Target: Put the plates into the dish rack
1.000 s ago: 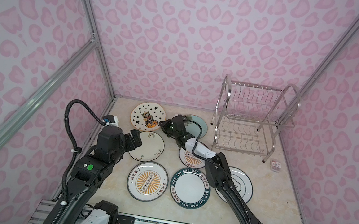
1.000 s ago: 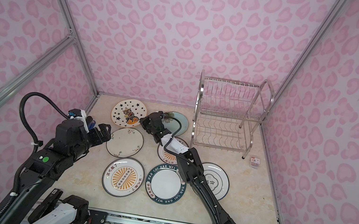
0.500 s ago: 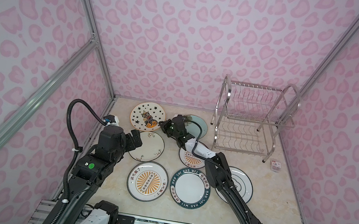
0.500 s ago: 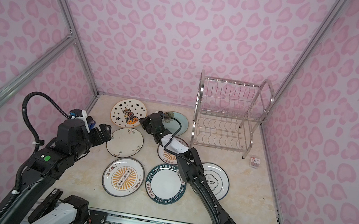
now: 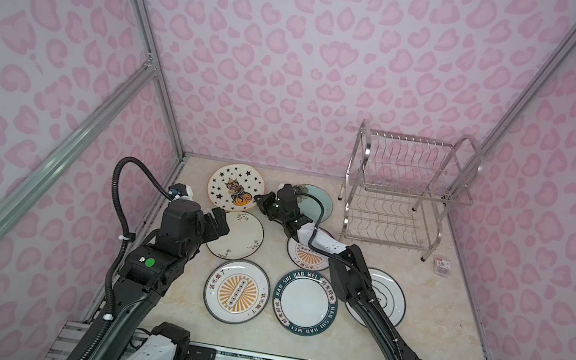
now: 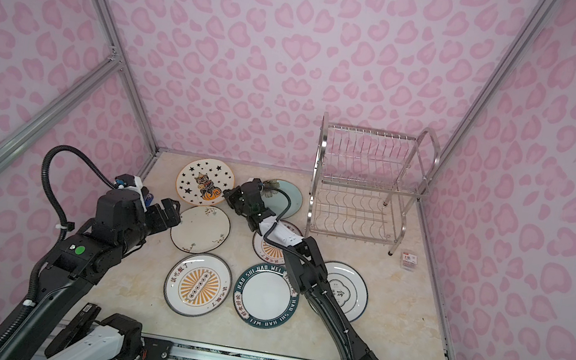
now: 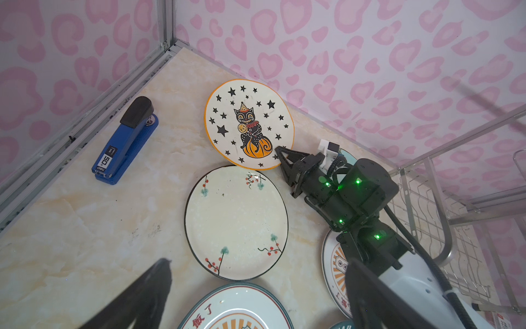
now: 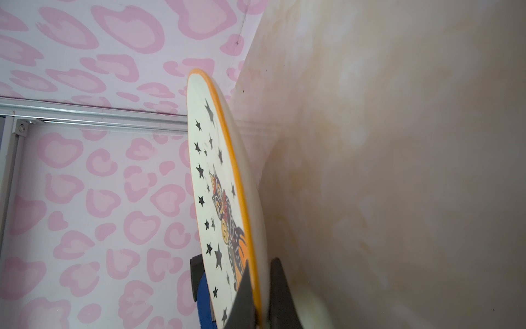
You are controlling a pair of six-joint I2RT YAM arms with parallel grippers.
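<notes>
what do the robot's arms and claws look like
Both matte black. The left arm has a round green sticker and a ribbed black hose loop; the right arm a white segment, black cable and green lights. The left claw and right claw have black tapered fingers.

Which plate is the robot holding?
The star-and-cat plate with the orange rim. The right gripper is shut on its edge, and nothing grips the rest.
</notes>
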